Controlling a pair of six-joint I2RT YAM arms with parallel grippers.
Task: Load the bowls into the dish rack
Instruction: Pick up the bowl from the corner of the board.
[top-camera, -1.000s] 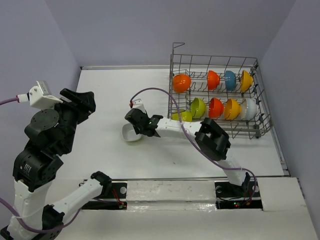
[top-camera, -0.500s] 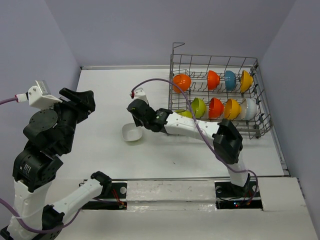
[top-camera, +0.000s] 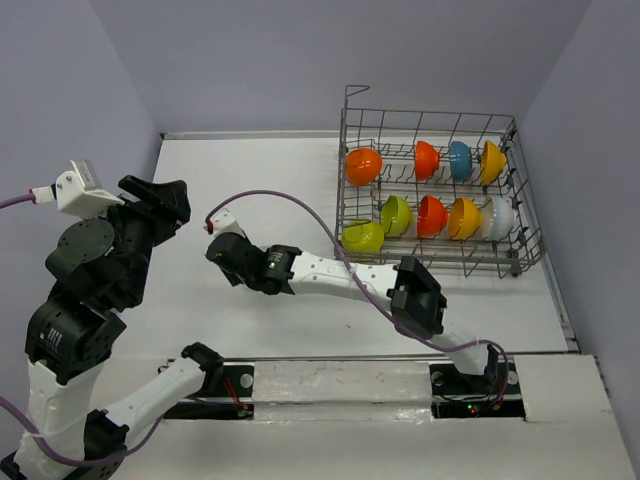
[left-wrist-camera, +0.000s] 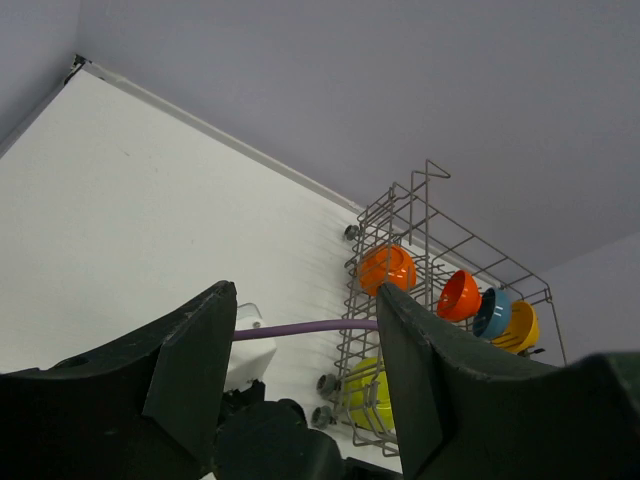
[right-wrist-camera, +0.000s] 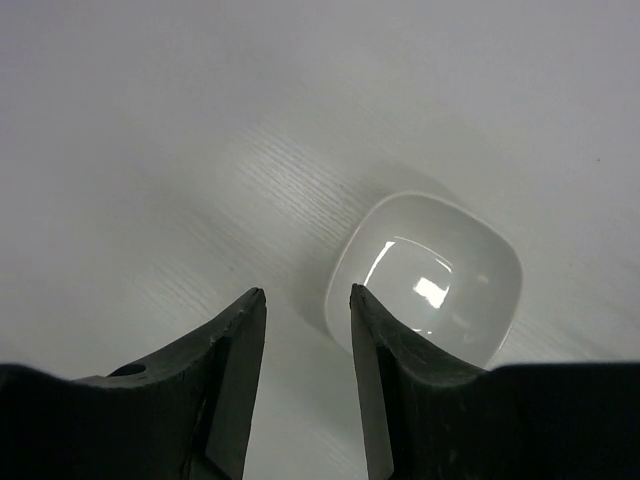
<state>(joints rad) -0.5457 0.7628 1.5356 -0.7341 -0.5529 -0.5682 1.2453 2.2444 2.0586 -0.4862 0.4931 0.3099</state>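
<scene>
The right gripper (right-wrist-camera: 307, 300) hangs low over the bench (right-wrist-camera: 150, 120), jaws partly spread. Nothing is between them, only bare bench in the gap. The white squarish bowl (right-wrist-camera: 425, 280) sits upright on the bench just ahead and to the right of this gripper, apart from its fingers as far as shows. In the top view that bowl is hidden, probably under the right wrist.

The left gripper (left-wrist-camera: 305, 300) is held high, jaws spread wide, empty.

The dish rack (top-camera: 525, 200) stands well to the right of the right gripper and far across the bench from the left gripper. Nine bowls stand on edge in it.
- Far row: orange bowl (top-camera: 363, 165), red-orange bowl (top-camera: 427, 160), blue bowl (top-camera: 459, 160), yellow bowl (top-camera: 491, 162).
- Near row: lime bowl (top-camera: 365, 236), green bowl (top-camera: 396, 215), red bowl (top-camera: 431, 215), orange-yellow bowl (top-camera: 464, 218), white round bowl (top-camera: 498, 218).
</scene>
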